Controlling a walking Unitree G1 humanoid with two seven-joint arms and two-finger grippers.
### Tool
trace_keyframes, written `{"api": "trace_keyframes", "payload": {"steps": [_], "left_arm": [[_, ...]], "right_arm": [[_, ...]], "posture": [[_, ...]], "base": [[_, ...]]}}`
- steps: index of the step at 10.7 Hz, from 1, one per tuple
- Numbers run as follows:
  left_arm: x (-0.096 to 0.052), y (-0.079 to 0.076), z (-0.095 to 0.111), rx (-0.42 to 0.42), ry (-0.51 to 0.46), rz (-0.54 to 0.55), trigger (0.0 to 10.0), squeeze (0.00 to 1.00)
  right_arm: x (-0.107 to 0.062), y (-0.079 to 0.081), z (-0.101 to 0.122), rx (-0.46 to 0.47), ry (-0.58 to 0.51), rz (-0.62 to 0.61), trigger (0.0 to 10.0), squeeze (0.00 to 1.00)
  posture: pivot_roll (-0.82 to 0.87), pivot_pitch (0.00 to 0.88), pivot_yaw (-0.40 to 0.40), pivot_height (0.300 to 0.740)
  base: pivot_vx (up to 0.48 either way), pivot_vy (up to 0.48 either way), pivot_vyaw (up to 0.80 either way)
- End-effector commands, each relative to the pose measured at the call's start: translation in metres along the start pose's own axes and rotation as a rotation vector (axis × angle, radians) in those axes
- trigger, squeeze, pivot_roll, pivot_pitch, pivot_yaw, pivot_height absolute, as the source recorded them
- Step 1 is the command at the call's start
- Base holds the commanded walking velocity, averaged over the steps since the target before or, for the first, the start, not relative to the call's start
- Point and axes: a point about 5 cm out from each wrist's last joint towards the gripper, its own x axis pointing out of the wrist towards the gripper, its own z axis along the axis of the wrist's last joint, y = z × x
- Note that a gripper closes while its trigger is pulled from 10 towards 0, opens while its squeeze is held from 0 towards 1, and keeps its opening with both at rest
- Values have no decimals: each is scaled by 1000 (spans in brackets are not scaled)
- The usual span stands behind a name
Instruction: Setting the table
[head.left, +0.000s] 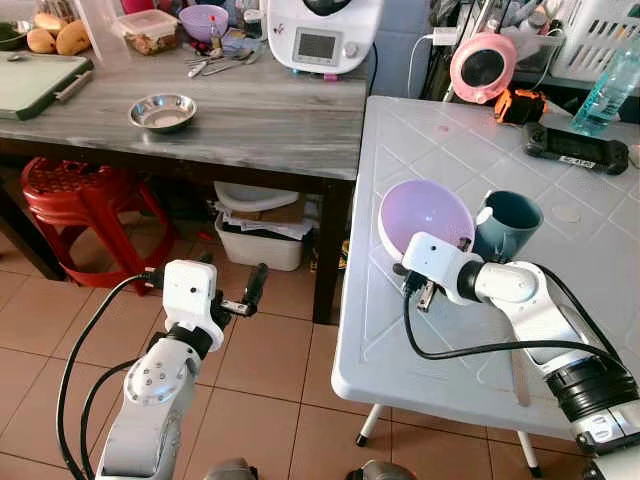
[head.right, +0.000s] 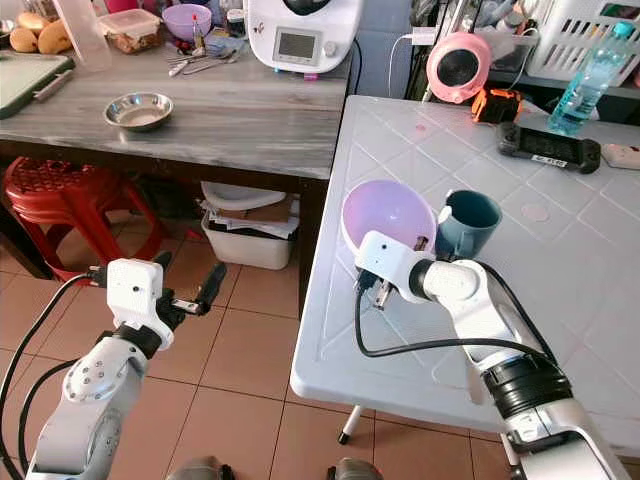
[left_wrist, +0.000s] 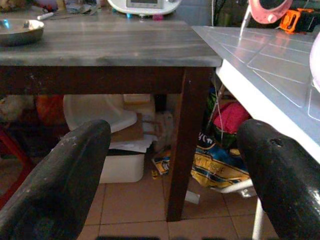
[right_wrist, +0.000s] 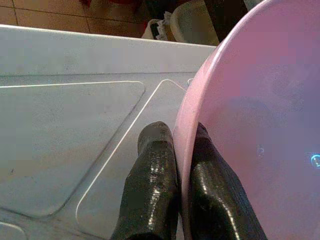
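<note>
Kitchen with tiled floor, a grey wooden counter (head.left: 250, 110) next to the white plastic table (head.left: 480, 290) I'm working at. My right gripper (right_wrist: 182, 145) has its two fingers pinched on the rim of the purple bowl (head.left: 425, 215), one inside, one outside, and the bowl sits tilted on the table, just beside a teal mug (head.left: 507, 225). Left gripper (head.left: 250, 290) hangs over the floor, fingers wide apart, nothing in them. There's a steel bowl (head.left: 162, 112) on the counter.
</note>
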Motion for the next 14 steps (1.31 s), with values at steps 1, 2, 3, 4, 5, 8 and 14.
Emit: {"api": "trace_keyframes", "payload": {"steps": [1,2,3,4,5,8,14], "left_arm": [[2,0,-2,9,18,-4,10000,0],[2,3,-2,8,21,31,10000,0],[4,9,1,-5,6,81,10000,0],[5,13,3,-6,-2,113,10000,0],[6,15,3,-20,2,131,10000,0],[11,16,5,-35,-5,139,10000,0],[14,15,5,-39,-11,127,10000,0]], "right_arm": [[0,0,-1,-12,5,-11,0,0],[2,-2,6,11,-51,-86,0,0],[1,-1,17,82,-138,-183,0,0],[1,3,21,146,-187,-249,0,0],[0,11,29,192,-246,-308,5725,0],[2,34,47,253,-338,-366,10000,0],[2,32,48,264,-336,-398,10000,0]], "posture": [[19,0,-6,740],[21,0,-9,740],[24,0,-16,740],[23,0,-16,740],[20,0,-11,740],[16,0,-7,740],[15,0,-10,740]], "base": [[0,0,0],[0,0,0],[0,0,0],[0,0,0],[0,0,0],[0,127,0],[0,480,0]]}}
